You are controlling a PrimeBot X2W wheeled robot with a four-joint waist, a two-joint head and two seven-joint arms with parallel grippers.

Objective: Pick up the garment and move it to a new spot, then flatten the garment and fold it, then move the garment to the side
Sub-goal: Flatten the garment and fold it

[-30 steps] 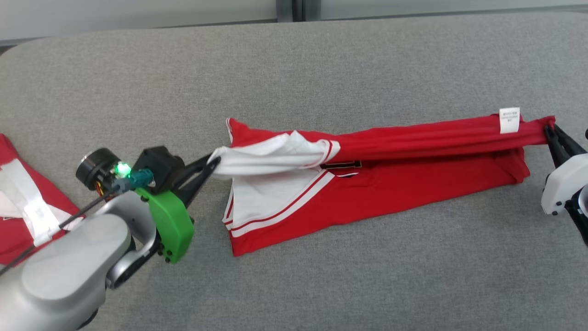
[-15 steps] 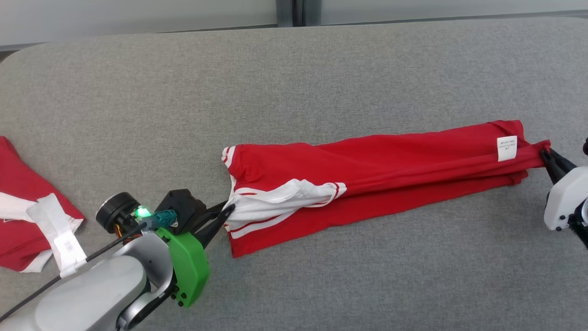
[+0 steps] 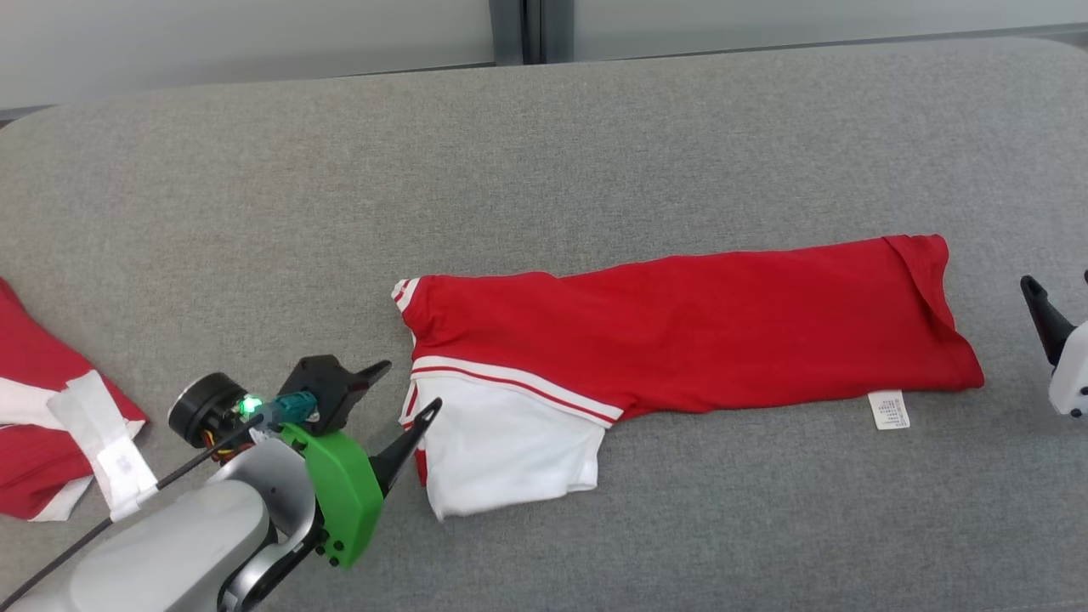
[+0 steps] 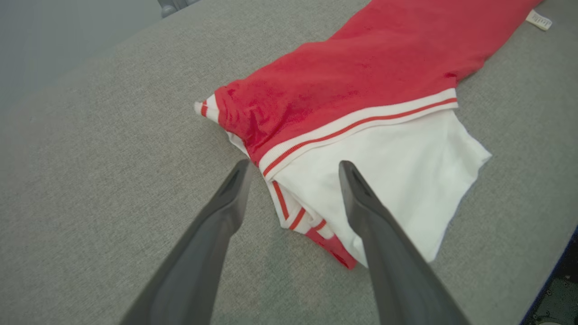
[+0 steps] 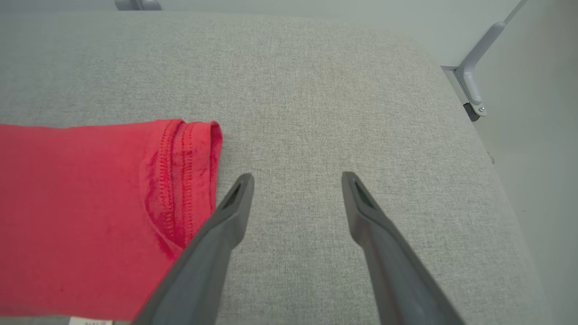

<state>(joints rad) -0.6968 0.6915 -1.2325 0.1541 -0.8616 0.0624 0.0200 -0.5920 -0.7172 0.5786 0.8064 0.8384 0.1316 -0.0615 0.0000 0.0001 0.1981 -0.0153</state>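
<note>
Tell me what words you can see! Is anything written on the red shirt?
On the tag at the red shirt's edge: tiny print, too small to read.
On the white strip of the other shirt, far left: grey marks, too blurred to read.
No other writing can be made out.

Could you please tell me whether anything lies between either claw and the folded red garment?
Nothing visible does. The open left claw is at the white sleeve end of the garment, and only bare grey table separates the open right claw from its hem. A second red garment lies far left.
</note>
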